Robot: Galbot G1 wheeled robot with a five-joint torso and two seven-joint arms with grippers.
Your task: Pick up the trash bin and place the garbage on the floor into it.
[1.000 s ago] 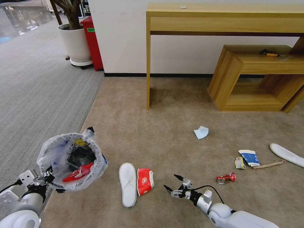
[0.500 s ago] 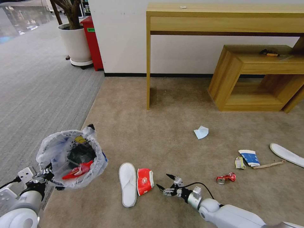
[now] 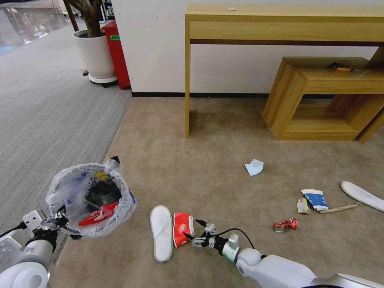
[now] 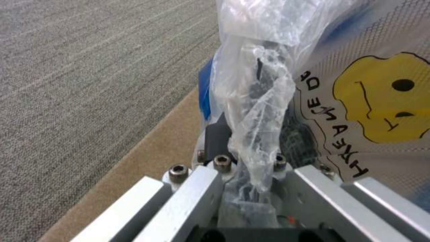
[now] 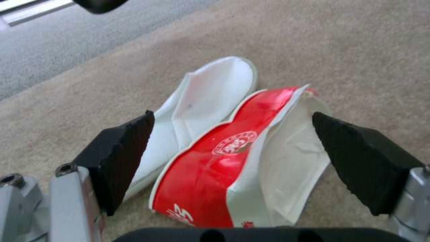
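The right tool (image 3: pixel 194 229) hangs low over the beige carpet (image 3: pixel 224 152), fingers spread apart, the red wrapper (image 5: pixel 215 158) lying between them and a white slipper (image 5: pixel 201 101) just beyond. The left tool (image 3: pixel 60 219) is clamped on the bag-lined trash bin (image 3: pixel 90 196), lifted off the floor.

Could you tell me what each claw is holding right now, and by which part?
The left claw grips the trash bin by its bag-covered rim. The right claw is open, holding nothing, at the red wrapper.
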